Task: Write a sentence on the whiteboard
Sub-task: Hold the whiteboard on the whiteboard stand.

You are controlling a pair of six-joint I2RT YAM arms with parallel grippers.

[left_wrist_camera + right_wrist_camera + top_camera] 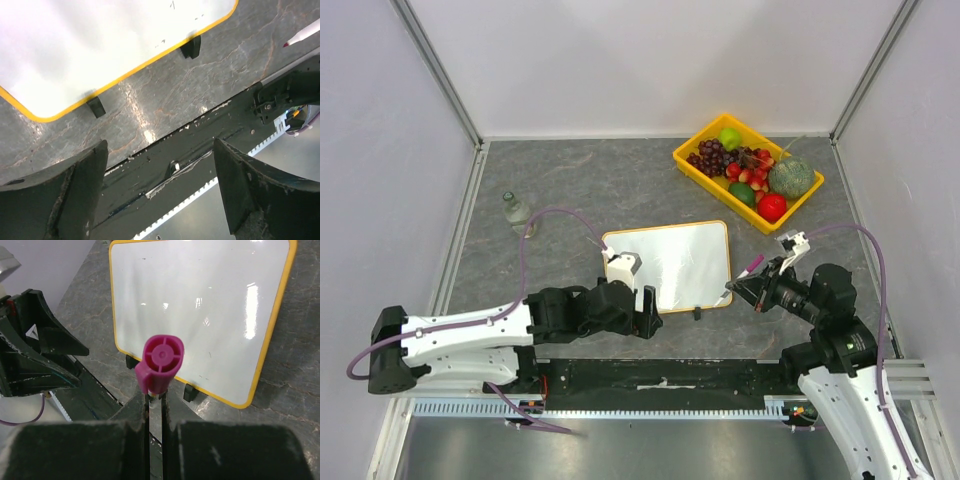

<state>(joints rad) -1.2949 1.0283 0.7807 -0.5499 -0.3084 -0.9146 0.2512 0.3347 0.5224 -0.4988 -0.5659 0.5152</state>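
Whiteboard (670, 262), one: flat on the table (570, 180), with two black feet (191, 46) on its near edge and a few faint marks (210, 355), perhaps writing, unreadable.
Marker (161, 362), one, magenta cap: clamped in the right end effector (155, 401) at the whiteboard's near right corner.
Left end effector (160, 155): fingers spread, empty, at the whiteboard's near left corner.
Fruit tray (718, 190), one: beyond the whiteboard, to the right.
Bottle (517, 212), one: left of the whiteboard.

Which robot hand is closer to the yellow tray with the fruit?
Right. The right gripper, shut on a marker, is on the near side of the yellow fruit tray, by the whiteboard's near right corner. The left gripper, open, is farther left at the whiteboard's near edge.
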